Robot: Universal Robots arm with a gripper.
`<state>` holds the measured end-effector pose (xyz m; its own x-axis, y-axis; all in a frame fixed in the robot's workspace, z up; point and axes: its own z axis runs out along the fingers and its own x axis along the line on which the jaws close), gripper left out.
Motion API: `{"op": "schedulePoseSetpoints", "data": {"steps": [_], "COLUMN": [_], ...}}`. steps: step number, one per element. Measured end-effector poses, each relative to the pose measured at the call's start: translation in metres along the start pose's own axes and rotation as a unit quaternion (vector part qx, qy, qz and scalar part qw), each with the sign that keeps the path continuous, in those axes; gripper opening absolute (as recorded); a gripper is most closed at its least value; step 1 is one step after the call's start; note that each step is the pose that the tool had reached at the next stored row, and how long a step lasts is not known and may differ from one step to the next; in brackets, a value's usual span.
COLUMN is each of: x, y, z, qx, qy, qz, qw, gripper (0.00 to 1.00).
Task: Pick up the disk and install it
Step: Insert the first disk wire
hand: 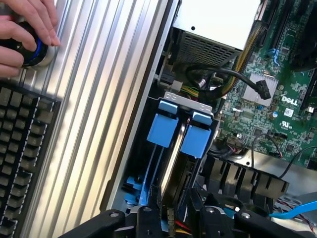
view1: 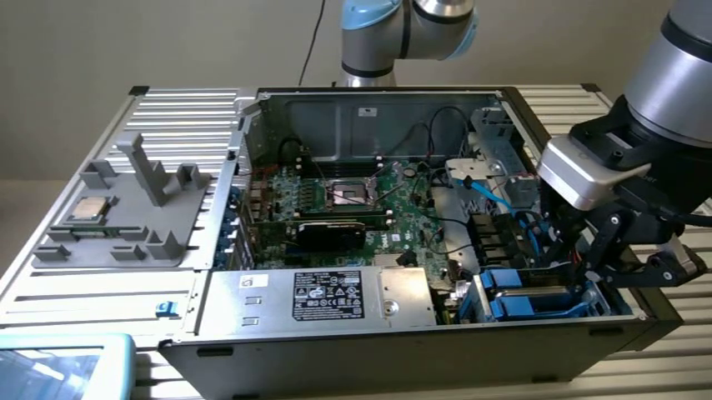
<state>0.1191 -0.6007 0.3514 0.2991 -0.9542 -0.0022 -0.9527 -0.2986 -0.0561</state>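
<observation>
Sitting on ribbed metal table (view1: 89,293), open computer case (view1: 368,125); jaws clamping disk (hand: 174,171) in bay (hand: 188,100); beige wall (view1: 133,42).

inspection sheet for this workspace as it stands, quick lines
surface: ribbed metal table with an open computer case on it
job's things: disk in its blue carrier, down in the case's corner drive bay
clutter: grey fixture tray with a CPU chip; keyboard
grippers: gripper low over the drive bay at the disk's end; unclear whether it holds the disk
cables: blue cable and black cables inside the case
surroundings: a hand on a round knob beside the keyboard
</observation>
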Motion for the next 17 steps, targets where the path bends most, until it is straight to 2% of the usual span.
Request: {"op": "schedulePoseSetpoints", "data": {"steps": [3, 8, 10, 11, 12, 17], "x": [0.0032, 0.0036, 0.0038, 0.0042, 0.0050, 0.0085], "y": [0.0006, 0.0007, 0.0012, 0.0014, 0.0018, 0.0028], "z": [0.0006, 0.0017, 0.0031, 0.0041, 0.0050, 0.0083], "qx": [0.0007, 0.0010, 0.0017, 0.0024, 0.0035, 0.0107], "qy": [-0.0024, -0.0032, -0.0053, -0.0074, -0.0110, -0.0339], "qz": [0.000, 0.000, 0.000, 0.000, 0.000, 0.001], "qw": [1.0000, 1.0000, 1.0000, 1.0000, 0.9999, 0.9994], "gripper": [0.35, 0.35, 0.35, 0.35, 0.35, 0.35]}}
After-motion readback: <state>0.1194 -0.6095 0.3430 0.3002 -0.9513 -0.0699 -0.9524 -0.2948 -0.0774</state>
